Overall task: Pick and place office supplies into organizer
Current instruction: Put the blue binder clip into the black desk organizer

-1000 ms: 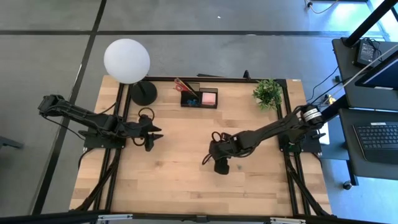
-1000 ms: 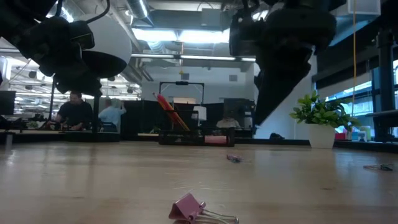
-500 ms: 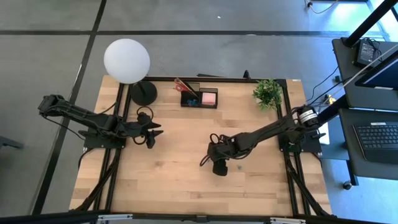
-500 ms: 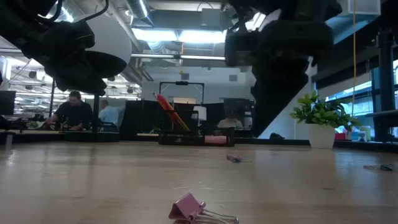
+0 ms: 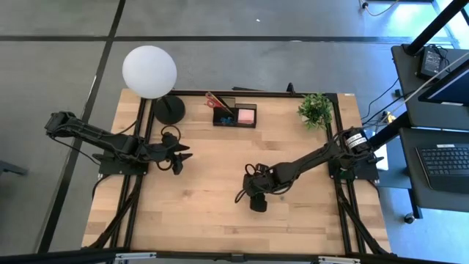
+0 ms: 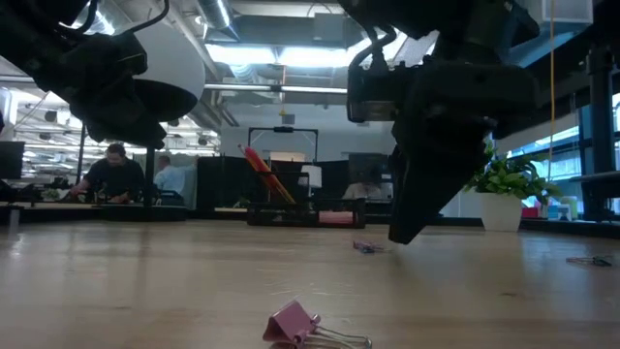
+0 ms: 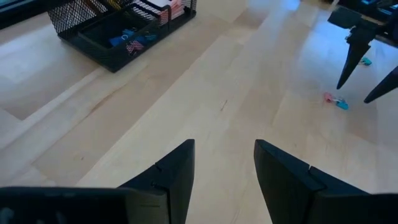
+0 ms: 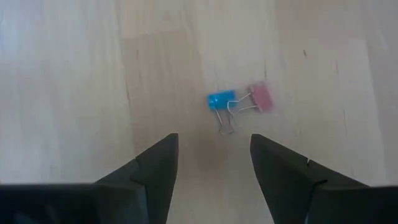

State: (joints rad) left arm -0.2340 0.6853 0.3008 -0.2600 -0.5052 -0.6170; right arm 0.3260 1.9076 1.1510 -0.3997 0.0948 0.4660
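Right tool (image 8: pixel 211 163), jaws open and empty, hangs over the counter (image 8: pixel 62 74). Joined blue and pink clips (image 8: pixel 239 102) lie just ahead, crosswise to its gap; left tool far.

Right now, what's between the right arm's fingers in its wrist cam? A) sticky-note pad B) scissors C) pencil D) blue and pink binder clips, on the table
D: the right wrist view looks down past the open right gripper at a blue binder clip and a pink binder clip lying together on the bare table, not yet gripped.
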